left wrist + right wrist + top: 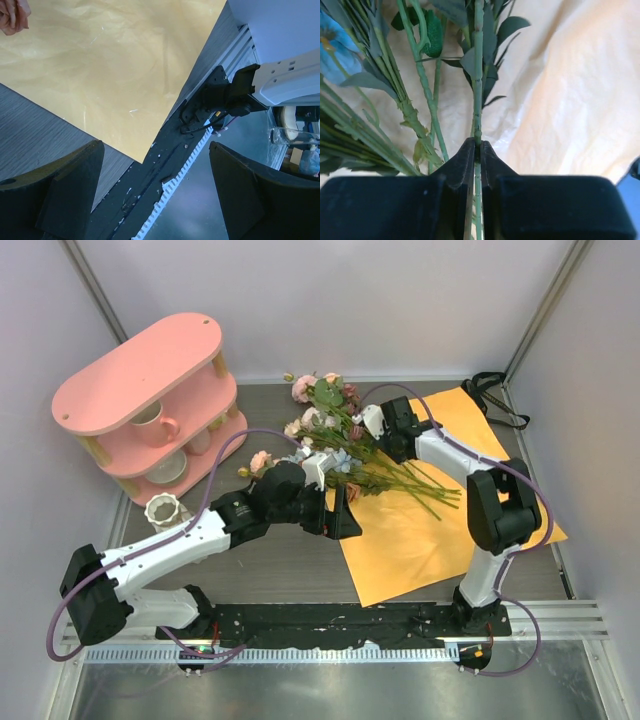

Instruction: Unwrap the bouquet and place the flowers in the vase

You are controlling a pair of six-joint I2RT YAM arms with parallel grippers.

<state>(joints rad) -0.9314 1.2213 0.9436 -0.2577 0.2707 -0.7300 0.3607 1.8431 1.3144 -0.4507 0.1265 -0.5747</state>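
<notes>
The flowers (335, 445) lie just above the middle of the top view, blooms toward 10 o'clock and green stalks trailing toward 4 o'clock across the opened orange sheet (430, 515), which is spread flat on the surface (290, 570) from the centre out toward 3 and 5 o'clock. The right gripper (362, 428) reaches in from the 2 o'clock side of the bunch. In its wrist view the right gripper (478, 147) has its jaws pressed together on a single thin green stem (478, 90), which runs straight up between them, with other stalks, leaves and a pale-blue bloom (335, 55) just to the 9 o'clock side and the sheet (560, 100) behind. The left gripper (330, 518) sits at the sheet's 9 o'clock edge, just below the blooms. Its jaws are spread wide with nothing between them, and its own camera shows the left gripper (157, 195) over a corner of the sheet (100, 75) and the grey surface (30, 135). The vase (163, 510) stands upright at 9 o'clock, well apart from the flowers, at the foot of a pink shelf (140, 370) holding cups. A black ribbon (492, 392) lies at 2 o'clock, by the sheet's far corner.
</notes>
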